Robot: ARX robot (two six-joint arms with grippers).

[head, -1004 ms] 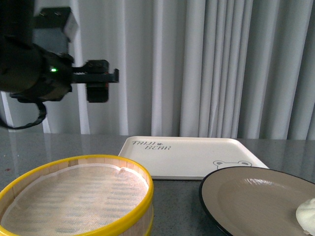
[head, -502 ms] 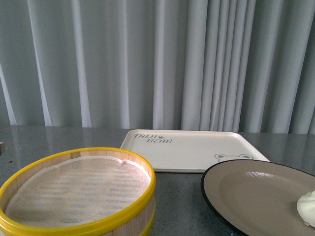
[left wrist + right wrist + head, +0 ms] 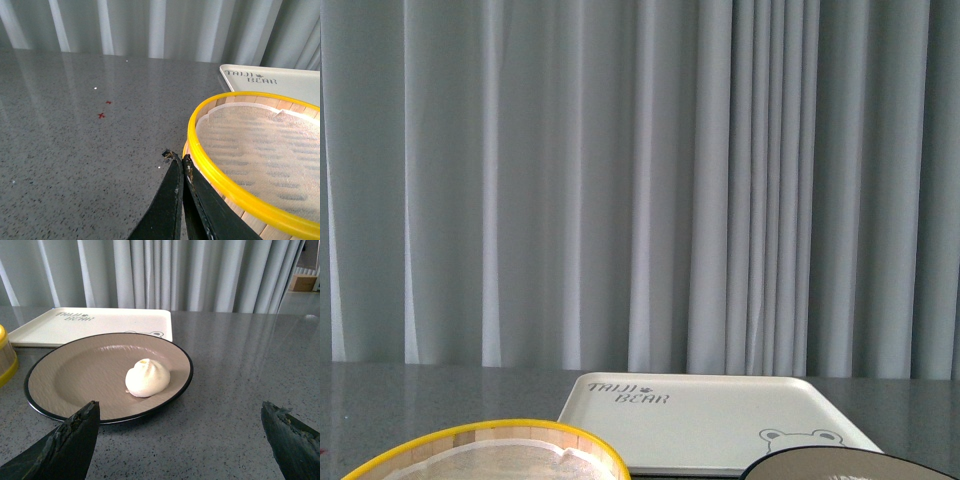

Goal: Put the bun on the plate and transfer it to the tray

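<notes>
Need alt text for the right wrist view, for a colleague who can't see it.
A cream-white bun sits on the black-rimmed plate, with the tray beyond it on the grey table. The right gripper is open.

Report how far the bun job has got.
Done: the bun sits on the plate. In hand: nothing; the right tool is open facing the plate, the left tool shut beside the steamer. Left: the plate stands on the table, not on the tray, so the transfer remains.
</notes>
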